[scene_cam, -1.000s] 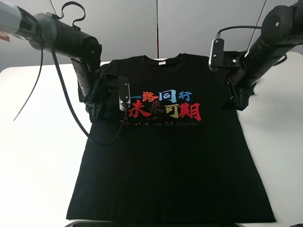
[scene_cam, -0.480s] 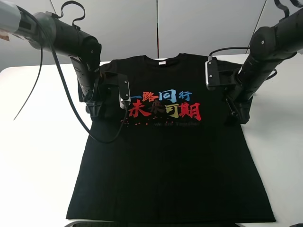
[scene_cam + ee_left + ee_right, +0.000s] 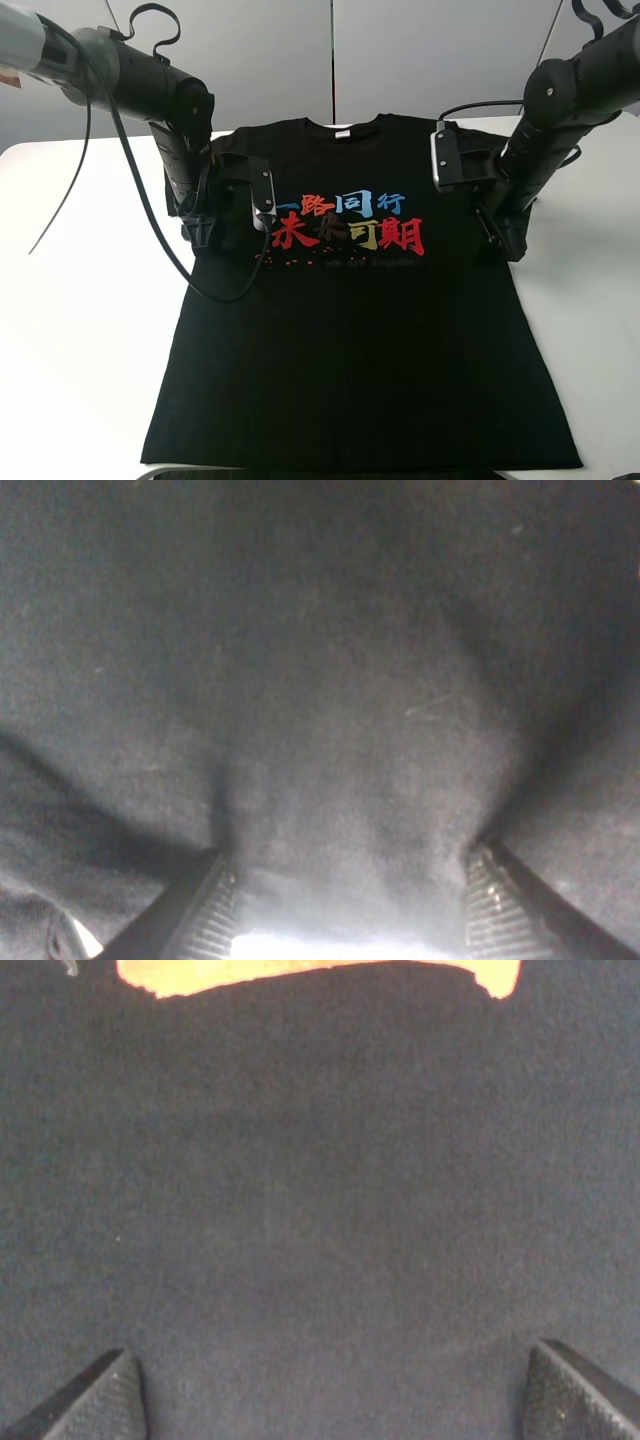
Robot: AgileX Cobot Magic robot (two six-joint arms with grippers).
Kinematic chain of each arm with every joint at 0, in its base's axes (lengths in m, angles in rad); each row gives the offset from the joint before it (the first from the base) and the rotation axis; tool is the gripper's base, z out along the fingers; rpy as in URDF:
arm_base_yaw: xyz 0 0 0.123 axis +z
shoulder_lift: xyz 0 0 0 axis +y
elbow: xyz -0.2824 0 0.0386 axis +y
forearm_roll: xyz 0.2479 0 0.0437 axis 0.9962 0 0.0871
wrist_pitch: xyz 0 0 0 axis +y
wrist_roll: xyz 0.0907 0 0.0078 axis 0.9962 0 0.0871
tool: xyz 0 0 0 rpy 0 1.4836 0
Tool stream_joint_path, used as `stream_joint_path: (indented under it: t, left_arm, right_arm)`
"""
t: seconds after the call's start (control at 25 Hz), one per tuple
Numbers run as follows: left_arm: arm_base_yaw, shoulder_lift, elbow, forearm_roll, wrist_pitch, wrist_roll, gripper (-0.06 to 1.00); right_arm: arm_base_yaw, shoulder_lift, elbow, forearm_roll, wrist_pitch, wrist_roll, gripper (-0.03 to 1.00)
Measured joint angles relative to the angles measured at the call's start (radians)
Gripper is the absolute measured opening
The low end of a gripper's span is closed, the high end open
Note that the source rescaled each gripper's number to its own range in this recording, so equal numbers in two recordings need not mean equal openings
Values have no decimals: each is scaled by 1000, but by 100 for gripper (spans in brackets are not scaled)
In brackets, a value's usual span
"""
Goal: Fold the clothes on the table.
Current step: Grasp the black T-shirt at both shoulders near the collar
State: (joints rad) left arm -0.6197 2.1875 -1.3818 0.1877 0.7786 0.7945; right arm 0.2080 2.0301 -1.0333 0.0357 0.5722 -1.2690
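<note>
A black T-shirt [image 3: 350,340] lies flat, print up, on a white table [image 3: 70,340]. The left gripper [image 3: 200,236] and right gripper [image 3: 510,245] press down near its two sleeves. The right is wide open and holds nothing; the left is partly shut, and cloth bunches between the left fingers [image 3: 205,925]. The first fold seems not yet begun; each gripper must pinch fabric before lifting.

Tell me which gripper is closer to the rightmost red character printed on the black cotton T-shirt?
Right. Right gripper sits beside the red character; left gripper is across the T-shirt.
</note>
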Motion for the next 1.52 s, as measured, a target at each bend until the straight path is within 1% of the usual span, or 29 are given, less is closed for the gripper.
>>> stream_joint_path:
  t: [0.16, 0.44, 0.56, 0.8, 1.04, 1.12, 1.2, 1.36, 1.44, 1.52]
  left_arm:
    - [0, 0, 0, -2, 0, 0, 67]
    - [0, 0, 0, -6, 11, -4, 67]
    - [0, 0, 0, -23, 15, -4, 67]
    - [2, 2, 0, -48, 45, -6, 67]
    - [2, 2, 0, -69, 59, 36, 67]
    - [2, 2, 0, -71, 60, 38, 67]
    - [2, 2, 0, -71, 56, 40, 67]
    - [2, 4, 0, -63, 49, 42, 67]
    - [2, 4, 0, -61, 49, 42, 67]
    - [2, 4, 0, -61, 47, 43, 67]
  right_arm:
    - [0, 15, -11, 7, 19, -7, 83]
    - [0, 26, -23, 54, 45, -46, 83]
    - [-4, 26, -23, 80, 60, -67, 82]
    - [-8, 34, -23, 132, 106, -74, 82]
    - [-8, 34, -20, 135, 104, -74, 82]
    - [-8, 34, -19, 135, 104, -74, 81]
    - [-8, 34, -14, 136, 100, -75, 72]
    - [-4, 34, -14, 138, 99, -75, 46]
    - [0, 34, -12, 132, 103, -72, 38]
    - [0, 34, -12, 132, 103, -63, 32]
